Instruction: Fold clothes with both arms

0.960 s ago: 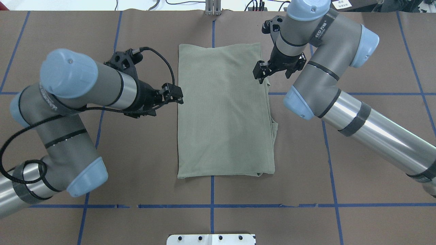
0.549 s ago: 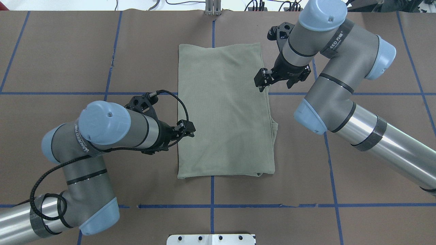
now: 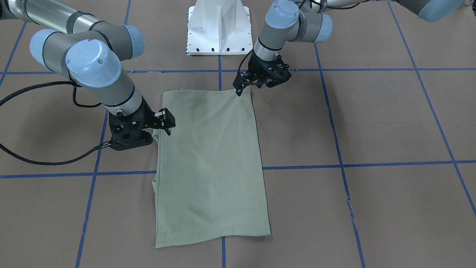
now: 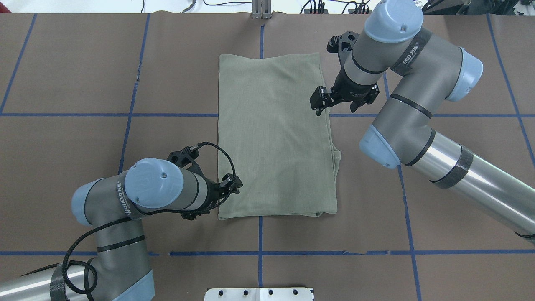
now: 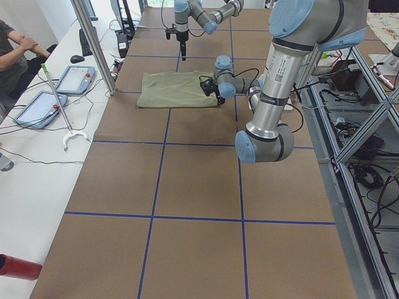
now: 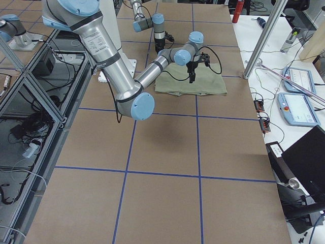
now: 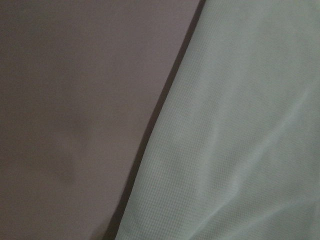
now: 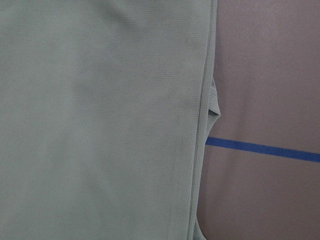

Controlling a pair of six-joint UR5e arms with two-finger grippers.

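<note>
I see the folded sage-green knit shirt (image 6: 190, 85) lying flat at 12 o'clock on the brown paper-covered table (image 6: 162, 152). The near grey right arm (image 6: 109, 61) holds its black gripper (image 6: 191, 76) over the shirt, jaws unreadable. The far grey left arm (image 6: 158, 33) is at the shirt's 11 o'clock.

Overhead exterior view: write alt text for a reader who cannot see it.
A green shirt, folded into a long rectangle, lies on a brown table. The left gripper is by its near left corner, the right gripper at its right edge farther away.
</note>
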